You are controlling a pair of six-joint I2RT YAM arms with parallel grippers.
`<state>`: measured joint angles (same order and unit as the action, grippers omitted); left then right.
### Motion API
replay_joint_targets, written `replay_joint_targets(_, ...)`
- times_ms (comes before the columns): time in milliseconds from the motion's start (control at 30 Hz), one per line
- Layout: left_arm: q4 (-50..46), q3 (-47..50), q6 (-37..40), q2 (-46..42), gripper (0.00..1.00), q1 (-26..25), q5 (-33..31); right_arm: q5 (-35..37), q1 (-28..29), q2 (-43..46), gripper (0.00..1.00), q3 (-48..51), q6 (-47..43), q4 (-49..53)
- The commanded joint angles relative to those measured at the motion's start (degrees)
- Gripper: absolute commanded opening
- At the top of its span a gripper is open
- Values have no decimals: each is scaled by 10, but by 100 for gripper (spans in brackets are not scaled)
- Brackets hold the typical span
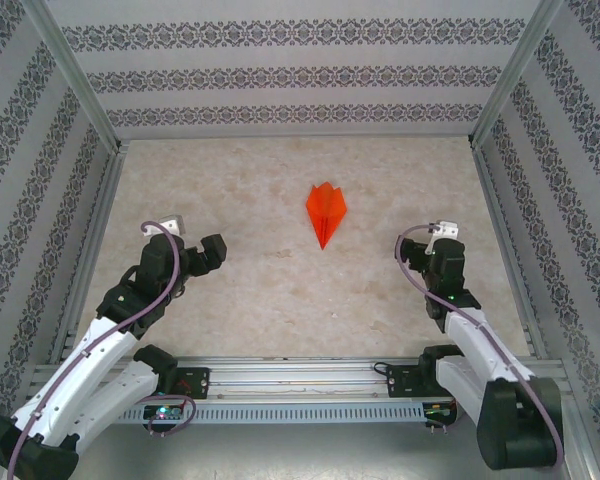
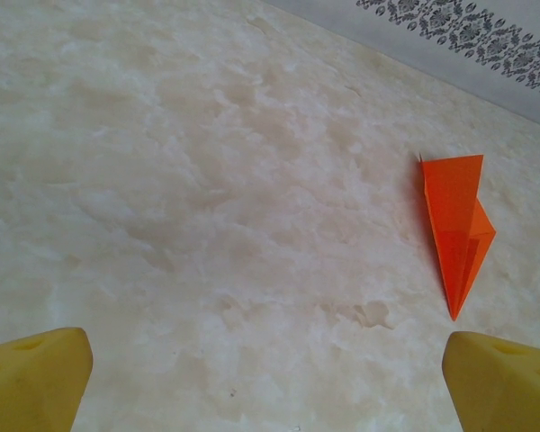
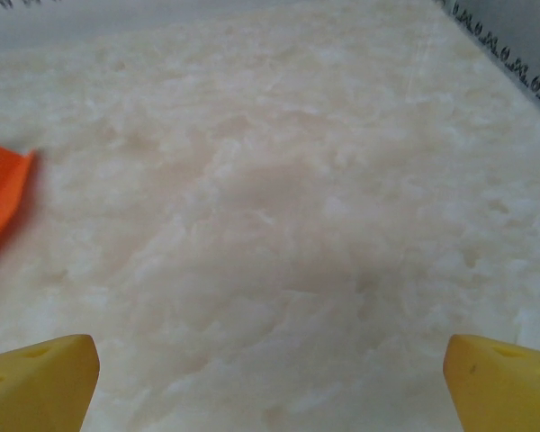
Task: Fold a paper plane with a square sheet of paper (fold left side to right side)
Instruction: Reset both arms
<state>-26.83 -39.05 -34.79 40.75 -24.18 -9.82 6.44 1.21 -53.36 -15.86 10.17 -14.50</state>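
the paper plane [image 1: 326, 212] is laid folded on the table [image 1: 240, 310]; the left gripper [image 2: 270, 385] and right gripper [image 3: 270, 385] are spread wide and empty, best parked clear of it.

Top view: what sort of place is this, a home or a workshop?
Most likely a robot test booth: patterned walls on metal posts enclose a stone-look table, with the left arm and right arm bolted at its near edge.
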Motion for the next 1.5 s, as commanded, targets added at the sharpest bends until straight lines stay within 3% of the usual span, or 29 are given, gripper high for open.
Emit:
replay_joint_targets(0, -27, -23, 27, 8, 100, 12, -17, 9, -13, -45, 98, 22, -20, -128)
replay_joint_targets(800, -39, -37, 50, 25, 100, 21, -31, -116, -40, -349, 98, -3, -55, -499)
replay_joint_targets(933, -45, -38, 56, 29, 100, 25, -42, -101, -41, -337, 98, -34, -52, -418)
replay_joint_targets(1067, -22, -23, 92, 35, 100, 36, -57, -64, -22, -342, 98, -35, -63, -410)
replay_joint_targets(1233, 64, 20, 174, 48, 100, 62, -84, -63, -20, -342, 98, -35, -65, -411)
replay_joint_targets(1467, 312, 147, 270, 70, 100, 107, -147, -59, -17, -342, 98, -35, -68, -410)
